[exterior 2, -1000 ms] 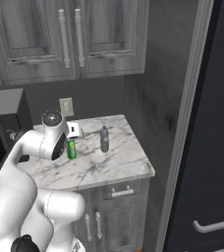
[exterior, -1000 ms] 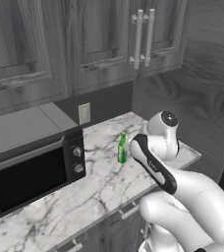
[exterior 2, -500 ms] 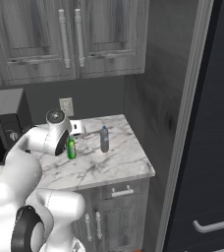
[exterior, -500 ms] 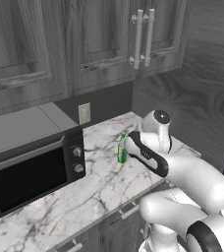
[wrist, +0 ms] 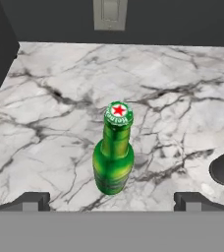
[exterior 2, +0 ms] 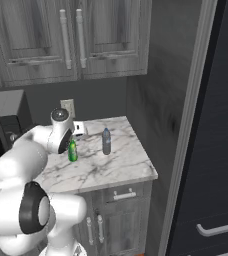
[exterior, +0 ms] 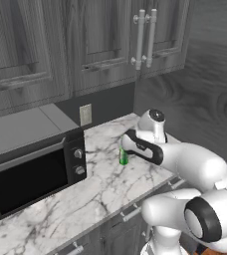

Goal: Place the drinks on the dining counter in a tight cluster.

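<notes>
The gripper (wrist: 112, 201) hangs over the marble counter (exterior 2: 121, 167) with its jaws spread wide, holding nothing — the green bottle (wrist: 114, 150) stands upright between and just ahead of the two finger tips (wrist: 30, 201), untouched. It stands around the middle of the counter's depth, well out from the wall outlet (wrist: 110, 14). The grey bottle (exterior 2: 106, 141) stands upright to its right, nearer the back right corner — apart from it. The microwave (exterior: 33, 169) sits toward the left end
</notes>
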Available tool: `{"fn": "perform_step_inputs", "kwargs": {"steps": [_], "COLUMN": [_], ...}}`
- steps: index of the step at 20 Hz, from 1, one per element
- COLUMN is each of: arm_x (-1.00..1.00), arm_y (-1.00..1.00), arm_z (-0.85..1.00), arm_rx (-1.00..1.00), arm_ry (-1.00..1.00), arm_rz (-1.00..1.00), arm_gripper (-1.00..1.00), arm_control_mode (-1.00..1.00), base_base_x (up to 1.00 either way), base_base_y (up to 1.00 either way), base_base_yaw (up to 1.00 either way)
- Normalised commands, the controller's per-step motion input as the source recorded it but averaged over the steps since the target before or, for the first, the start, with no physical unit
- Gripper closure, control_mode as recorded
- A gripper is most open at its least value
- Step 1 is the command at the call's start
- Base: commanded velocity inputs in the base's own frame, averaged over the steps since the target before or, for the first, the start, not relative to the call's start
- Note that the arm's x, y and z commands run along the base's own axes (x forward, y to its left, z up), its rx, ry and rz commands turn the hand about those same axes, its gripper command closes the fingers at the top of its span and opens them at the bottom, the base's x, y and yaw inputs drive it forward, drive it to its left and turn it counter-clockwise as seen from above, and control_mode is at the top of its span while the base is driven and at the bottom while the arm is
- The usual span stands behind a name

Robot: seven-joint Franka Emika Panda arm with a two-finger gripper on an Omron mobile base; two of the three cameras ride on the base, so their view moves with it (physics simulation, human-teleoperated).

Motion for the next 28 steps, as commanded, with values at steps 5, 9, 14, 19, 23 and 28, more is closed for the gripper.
{"fn": "perform_step_inputs", "kwargs": {"steps": [5, 9, 14, 19, 23, 28], "arm_x": [0.05, 0.16, 0.16, 0.19, 0.15, 0.11], "arm_y": [0.12, 0.0, 0.0, 0.0, 0.0, 0.0], "arm_z": [-0.22, -0.12, -0.04, -0.03, -0.06, -0.12], "arm_rx": [0.0, 0.0, 0.0, 0.0, 0.0, 0.0], "arm_ry": [0.02, 0.0, 0.01, 0.04, 0.08, 0.08], "arm_rz": [0.02, 0.01, 0.0, 0.0, 0.0, 0.0], "arm_gripper": [-1.0, -1.0, -1.0, -1.0, -1.0, -1.0], "arm_control_mode": [-1.0, -1.0, -1.0, -1.0, -1.0, -1.0], "base_base_x": [0.0, 0.0, 0.0, 0.0, 0.0, 0.0], "base_base_y": [0.0, 0.0, 0.0, 0.0, 0.0, 0.0], "base_base_yaw": [0.0, 0.0, 0.0, 0.0, 0.0, 0.0]}}
